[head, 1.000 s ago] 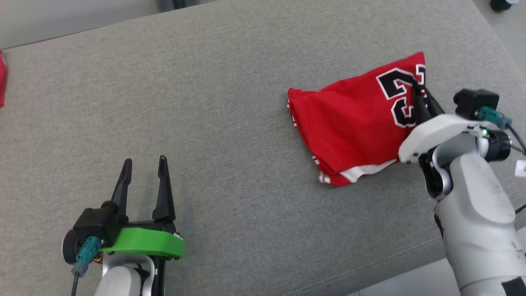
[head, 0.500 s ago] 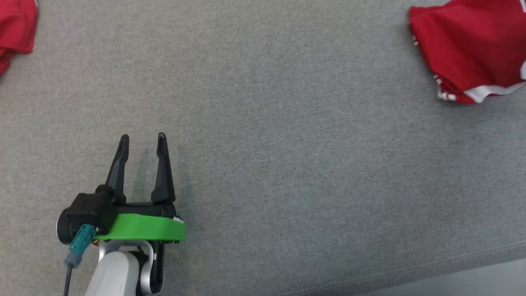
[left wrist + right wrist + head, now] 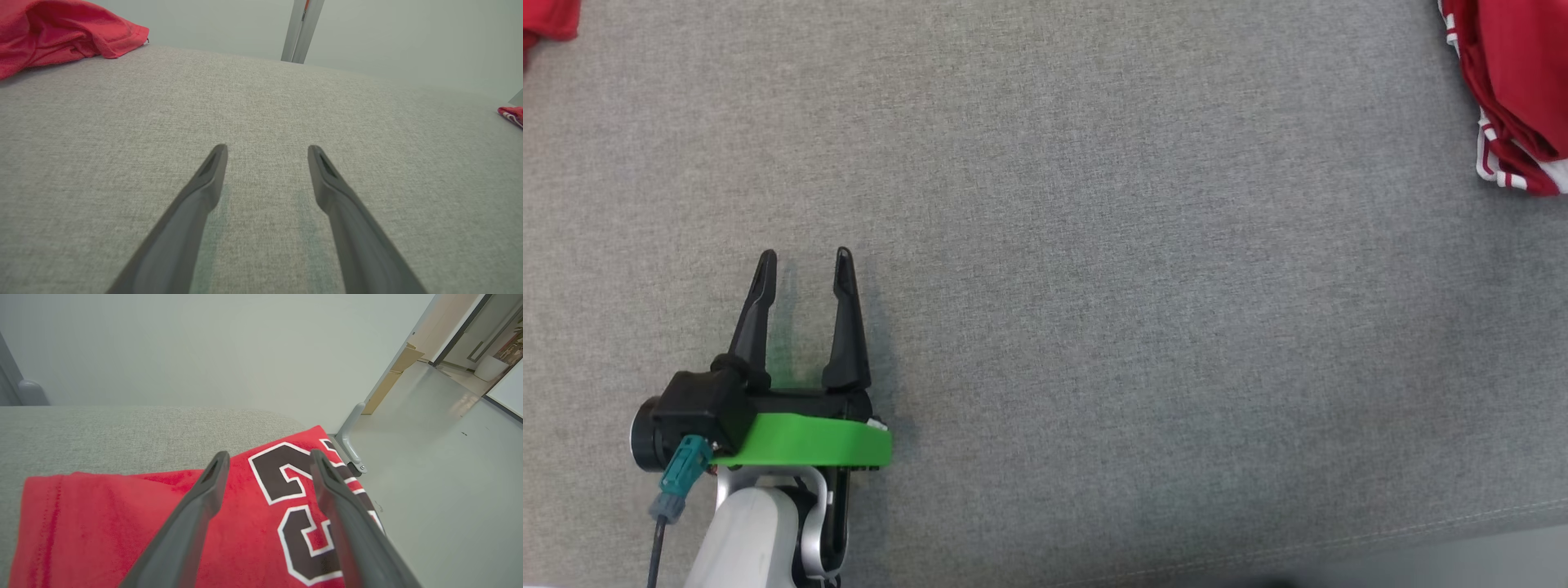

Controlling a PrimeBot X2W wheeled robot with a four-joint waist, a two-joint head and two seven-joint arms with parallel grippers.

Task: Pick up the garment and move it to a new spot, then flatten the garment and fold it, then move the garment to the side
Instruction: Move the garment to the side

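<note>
Both grippers stood parted and empty: left gripper (image 3: 805, 255) low over bare grey cushion (image 3: 1094, 286), right gripper (image 3: 269, 454) spread above the folded red garment (image 3: 102, 531); whether its tips touched the cloth, I could not tell. Writing noted: large black numerals edged white, a 2 and, partly under my finger, what read as a 3. Garment lay at the cushion's right end, its corner reaching the rim beside pale floor (image 3: 429, 506). Wide open cushion lay between my arms; another red cloth (image 3: 49, 36) sat at the far left edge.
</note>
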